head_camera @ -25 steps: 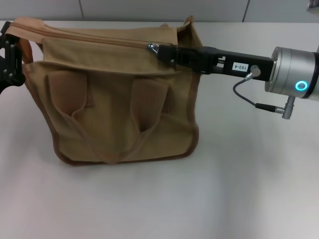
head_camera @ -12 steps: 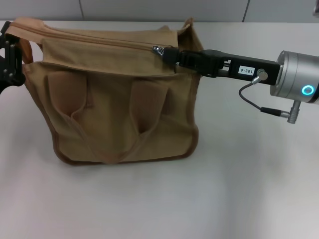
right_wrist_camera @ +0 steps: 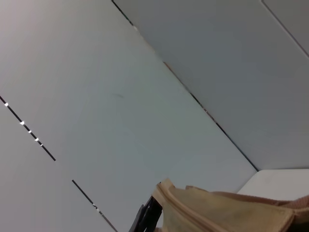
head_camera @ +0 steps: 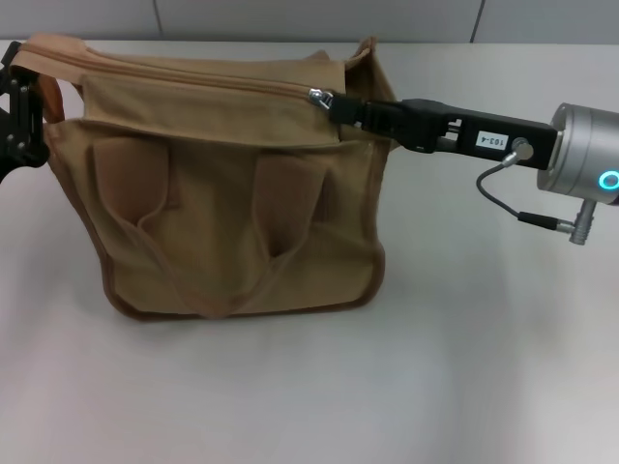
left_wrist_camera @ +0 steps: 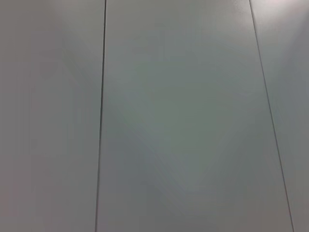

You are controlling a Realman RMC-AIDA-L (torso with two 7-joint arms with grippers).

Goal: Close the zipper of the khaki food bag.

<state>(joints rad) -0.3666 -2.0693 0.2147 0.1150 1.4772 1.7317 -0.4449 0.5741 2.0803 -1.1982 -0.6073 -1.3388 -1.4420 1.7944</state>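
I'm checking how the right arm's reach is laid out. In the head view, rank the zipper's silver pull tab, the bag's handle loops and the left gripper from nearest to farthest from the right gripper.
1. Small shiny silver metal pull tab, right at the tip of the right gripper, on the khaki canvas bag's top panel.
2. Looped fabric handles, lower on the bag's front.
3. Left gripper, at the bag's far left end.

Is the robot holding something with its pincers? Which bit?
The right pincer pinches the zipper's small silver pull tab atop the khaki food bag. The left pincer grips the bag's other end.

A white table [head_camera: 464,367] carries the khaki food bag [head_camera: 222,193], standing upright.
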